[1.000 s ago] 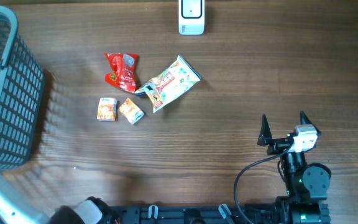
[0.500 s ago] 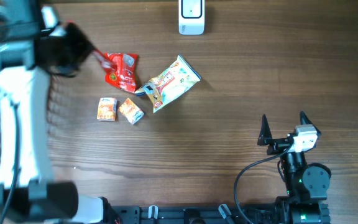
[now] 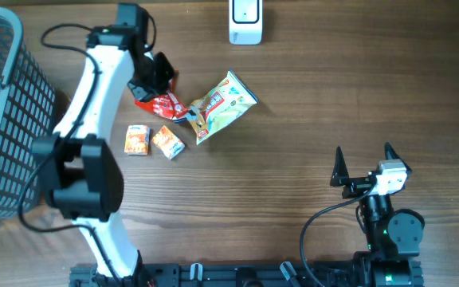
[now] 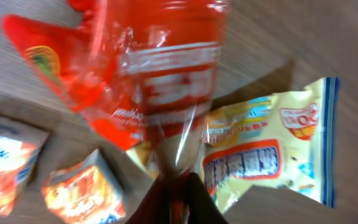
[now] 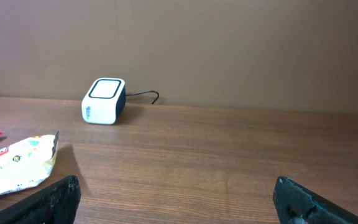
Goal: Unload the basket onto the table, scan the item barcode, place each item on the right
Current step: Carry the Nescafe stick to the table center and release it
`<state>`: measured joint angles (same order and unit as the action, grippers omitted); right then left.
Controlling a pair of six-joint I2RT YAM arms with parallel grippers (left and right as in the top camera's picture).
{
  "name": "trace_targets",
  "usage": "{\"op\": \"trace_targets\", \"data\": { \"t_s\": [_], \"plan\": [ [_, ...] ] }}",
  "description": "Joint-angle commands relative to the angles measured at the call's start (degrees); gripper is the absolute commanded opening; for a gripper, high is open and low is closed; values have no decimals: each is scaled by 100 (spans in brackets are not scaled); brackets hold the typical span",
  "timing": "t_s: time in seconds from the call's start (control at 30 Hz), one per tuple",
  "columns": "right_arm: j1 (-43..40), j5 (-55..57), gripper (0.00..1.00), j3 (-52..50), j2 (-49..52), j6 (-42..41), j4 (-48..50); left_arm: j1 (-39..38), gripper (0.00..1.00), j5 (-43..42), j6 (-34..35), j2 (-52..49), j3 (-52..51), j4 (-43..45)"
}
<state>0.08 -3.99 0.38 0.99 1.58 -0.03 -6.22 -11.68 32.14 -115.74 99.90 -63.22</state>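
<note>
My left gripper [image 3: 163, 84] [image 4: 178, 200] hovers over the cluster of items, shut on a thin red snack stick [image 4: 160, 74] that fills the left wrist view, blurred. In the overhead view the arm covers most of a red packet [image 3: 164, 104]. Beside it lies a yellow snack bag [image 3: 223, 108] [image 4: 272, 149]. The white barcode scanner [image 3: 245, 20] [image 5: 104, 101] stands at the table's far edge. My right gripper [image 3: 365, 166] [image 5: 179, 199] rests open at the near right, with nothing between its fingers.
Two small orange cartons [image 3: 137, 139] [image 3: 167, 142] sit just in front of the red packet. A grey mesh basket [image 3: 6, 119] stands at the left edge. The scanner's cable [image 5: 145, 95] runs off behind it.
My left arm has swung from the basket on the left across to the item cluster, with something red in its jaws. The right arm has not moved.
</note>
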Motion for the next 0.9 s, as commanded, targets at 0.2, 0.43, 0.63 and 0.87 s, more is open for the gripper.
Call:
{"op": "trace_targets", "data": {
  "t_s": [0.2,0.43,0.63,0.87],
  "plan": [
    [24,81,100,-9,-42,-48,11,-72,83,107,-42,-195,52,378],
    [24,81,100,-9,-42,-46,11,345,84,105,-42,273,848,-234],
    [24,81,100,-9,-42,-48,9,949,91,111,-44,1270,1493,-450],
    [24,81,100,-9,-42,-48,9,1985,97,1224,-514,2500,1521,-105]
  ]
}}
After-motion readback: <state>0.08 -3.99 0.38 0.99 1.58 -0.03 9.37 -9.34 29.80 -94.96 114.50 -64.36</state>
